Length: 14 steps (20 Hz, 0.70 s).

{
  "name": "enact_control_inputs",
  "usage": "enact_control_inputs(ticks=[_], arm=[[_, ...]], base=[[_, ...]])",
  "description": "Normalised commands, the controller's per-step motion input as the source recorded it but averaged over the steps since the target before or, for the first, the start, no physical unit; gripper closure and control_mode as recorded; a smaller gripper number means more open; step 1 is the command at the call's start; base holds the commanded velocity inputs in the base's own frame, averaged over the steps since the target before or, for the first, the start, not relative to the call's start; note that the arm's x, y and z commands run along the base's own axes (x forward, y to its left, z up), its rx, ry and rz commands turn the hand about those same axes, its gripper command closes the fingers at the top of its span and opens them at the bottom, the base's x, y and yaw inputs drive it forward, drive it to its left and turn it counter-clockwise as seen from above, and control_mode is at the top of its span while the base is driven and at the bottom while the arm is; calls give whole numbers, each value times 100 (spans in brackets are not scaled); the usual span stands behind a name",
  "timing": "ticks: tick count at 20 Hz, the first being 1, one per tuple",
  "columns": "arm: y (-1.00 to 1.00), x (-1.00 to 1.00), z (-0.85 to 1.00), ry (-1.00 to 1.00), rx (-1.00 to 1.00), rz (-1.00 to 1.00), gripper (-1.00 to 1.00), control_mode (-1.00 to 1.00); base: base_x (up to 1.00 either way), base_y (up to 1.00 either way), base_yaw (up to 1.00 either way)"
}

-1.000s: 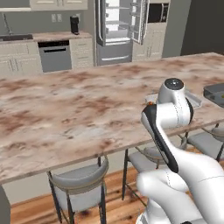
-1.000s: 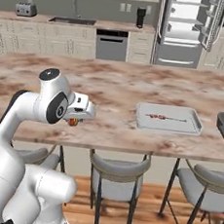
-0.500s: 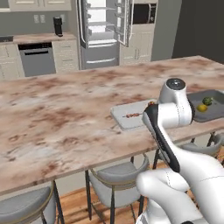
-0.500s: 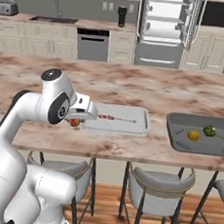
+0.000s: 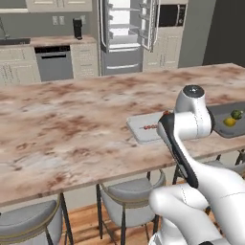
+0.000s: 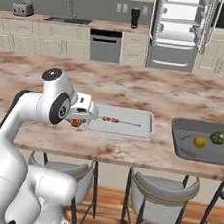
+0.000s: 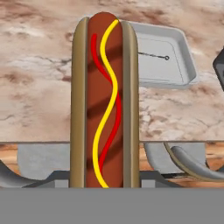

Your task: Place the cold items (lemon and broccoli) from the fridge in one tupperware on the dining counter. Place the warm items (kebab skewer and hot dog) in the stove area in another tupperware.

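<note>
Progress shows first from the left base view: the whole picture has slid sideways against the earlier ones, so the base has driven along the desk (image 5: 72,124), not the things. The light grey tray (image 5: 146,128) with the kebab skewer (image 5: 147,127) now lies just ahead of the arm, and the dark grey container (image 5: 229,125), holding lemon (image 5: 229,121) and broccoli (image 5: 236,114), sits further right.

From the right base view, the gripper (image 6: 76,121) hangs at the desk's near edge, just left of the tray, with something reddish beneath it. The fridge (image 6: 181,30) stands open behind.

From the hand view, the fingers pinch the hot dog (image 7: 105,100), which points away across the desk, with the tray off to its right. Cold items look finished; I judge the hot dog is nearly in reach of its tray.
</note>
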Motion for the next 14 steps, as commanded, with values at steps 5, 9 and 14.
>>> enact_control_inputs(ticks=[5, 9, 14], arm=[[0, 0, 0, 0, 0, 0, 100, 100], [0, 0, 0, 0, 0, 0, 100, 100], [0, 0, 0, 0, 0, 0, 100, 100]], base=[[22, -100, 0], [29, -83, 0], [99, 0, 24]])
